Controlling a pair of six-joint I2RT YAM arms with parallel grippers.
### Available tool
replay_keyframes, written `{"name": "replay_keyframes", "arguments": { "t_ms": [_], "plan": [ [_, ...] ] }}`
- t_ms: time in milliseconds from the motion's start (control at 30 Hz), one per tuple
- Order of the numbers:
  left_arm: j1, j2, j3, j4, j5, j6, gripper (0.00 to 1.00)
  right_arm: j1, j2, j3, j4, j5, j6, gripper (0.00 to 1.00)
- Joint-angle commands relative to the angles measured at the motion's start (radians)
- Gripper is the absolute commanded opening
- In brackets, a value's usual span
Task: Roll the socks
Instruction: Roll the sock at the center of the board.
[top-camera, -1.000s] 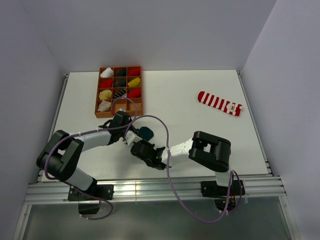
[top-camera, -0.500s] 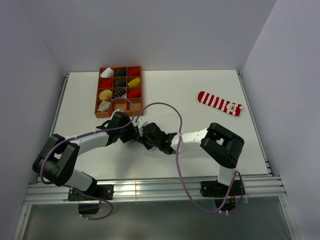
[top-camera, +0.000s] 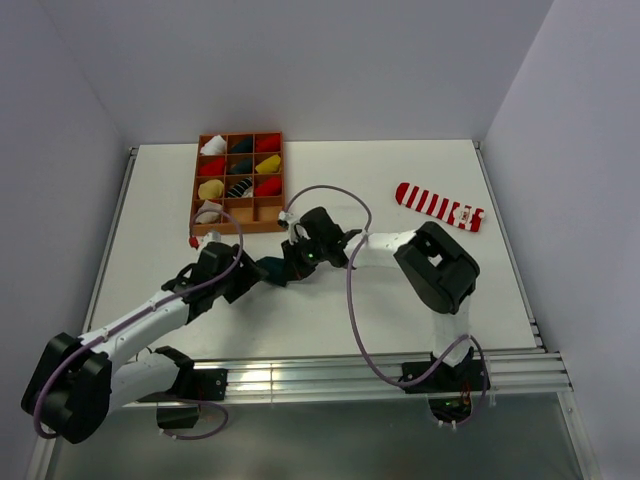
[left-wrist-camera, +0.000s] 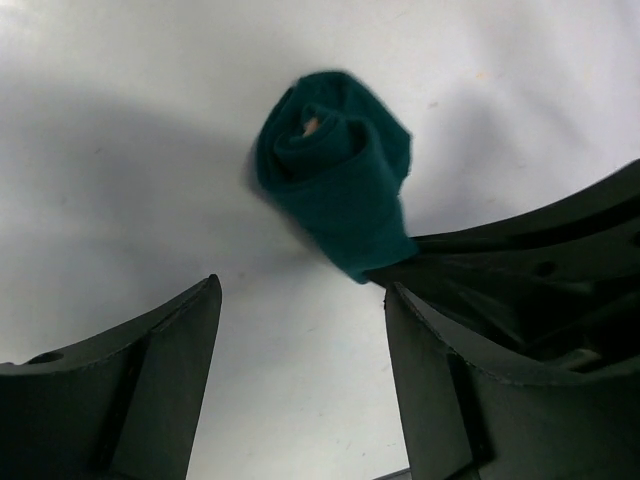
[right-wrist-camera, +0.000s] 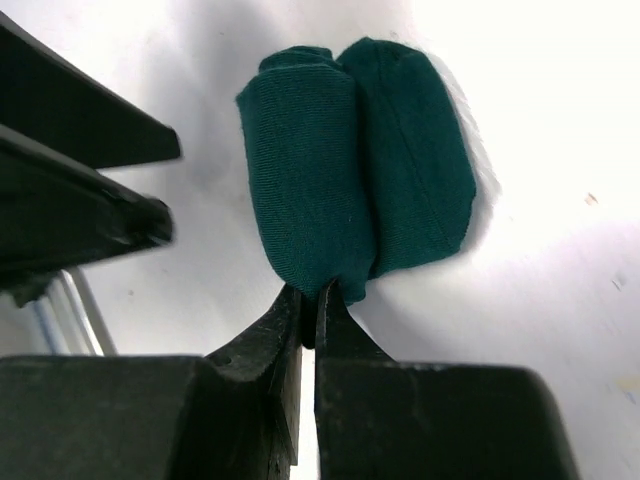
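1. The white table (top-camera: 400, 290) carries everything; both arms reach out over its left-centre part.
2. The right arm (top-camera: 435, 265) bends leftward across the table. The left arm (top-camera: 140, 320) stretches diagonally up and to the right towards it.
3. A brown tray (top-camera: 240, 135) with a grid of cells sits at the back, left of centre. Rolled bundles (top-camera: 268, 163) in red, yellow, white and dark fill most of the cells.
4. The striped sock (top-camera: 438, 206), red and white, lies flat at the far right, well apart from both arms.
5. The green sock (top-camera: 275, 268) (left-wrist-camera: 335, 185) (right-wrist-camera: 350, 190) is rolled up and rests on the table just below the tray, between the two grippers.
6. The right gripper (top-camera: 292, 262) (right-wrist-camera: 310, 305) has its jaws pressed together, pinching the near edge of the roll.
7. The left gripper (top-camera: 245, 272) (left-wrist-camera: 300, 330) has its jaws spread with only bare table between them. The green sock lies just ahead of its tips, not touching them.
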Motion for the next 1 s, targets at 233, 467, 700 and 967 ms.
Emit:
{"name": "replay_keyframes", "arguments": {
  "t_ms": [233,467,700,967],
  "plan": [
    [0.004,0.025,-0.061,0.084,-0.064,-0.104,0.70,0.004,0.115,0.146,-0.196,-0.124,0.008,0.00],
    [0.022,-0.014,-0.108,0.203,-0.119,-0.144,0.71,0.004,0.130,0.152,-0.186,-0.141,0.030,0.00],
    [0.036,0.058,-0.113,0.281,-0.079,-0.136,0.71,0.005,0.133,0.140,-0.158,-0.161,0.057,0.00],
    [0.038,0.232,-0.077,0.351,0.025,-0.110,0.70,0.005,0.130,0.122,-0.132,-0.193,0.093,0.00]
  ]
}}
